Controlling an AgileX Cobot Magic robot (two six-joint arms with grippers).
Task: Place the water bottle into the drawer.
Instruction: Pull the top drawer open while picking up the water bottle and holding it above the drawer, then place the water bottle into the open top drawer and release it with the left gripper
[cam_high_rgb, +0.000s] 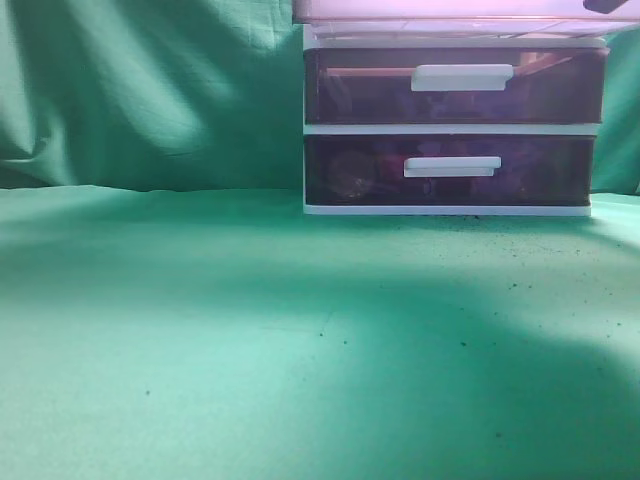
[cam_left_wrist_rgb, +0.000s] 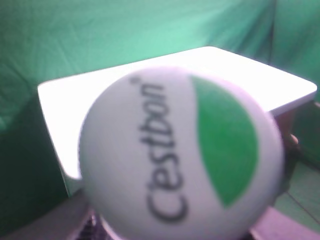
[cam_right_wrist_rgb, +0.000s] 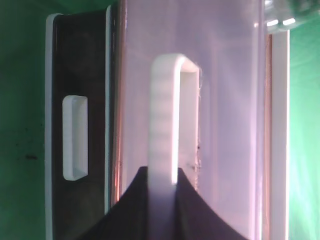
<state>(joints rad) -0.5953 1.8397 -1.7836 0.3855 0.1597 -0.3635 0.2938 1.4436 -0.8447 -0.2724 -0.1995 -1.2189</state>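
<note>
The water bottle (cam_left_wrist_rgb: 180, 150) fills the left wrist view end-on, a white cap with "C'estbon" and a green patch. My left gripper (cam_left_wrist_rgb: 180, 232) is shut on it; only finger edges show at the bottom corners. It hangs above the unit's white top (cam_left_wrist_rgb: 65, 110). The drawer (cam_right_wrist_rgb: 230, 100), translucent pink-purple, fills the right wrist view. My right gripper (cam_right_wrist_rgb: 164, 200) is shut on its white bar handle (cam_right_wrist_rgb: 164, 115). In the exterior view the drawer (cam_high_rgb: 450, 12) juts forward at the top edge, seen from below.
Two lower purple drawers (cam_high_rgb: 455, 85) (cam_high_rgb: 450, 170) are closed in the white-framed unit at the back right. The middle drawer's handle shows in the right wrist view (cam_right_wrist_rgb: 75, 130). Green cloth covers the table (cam_high_rgb: 250, 330) and backdrop.
</note>
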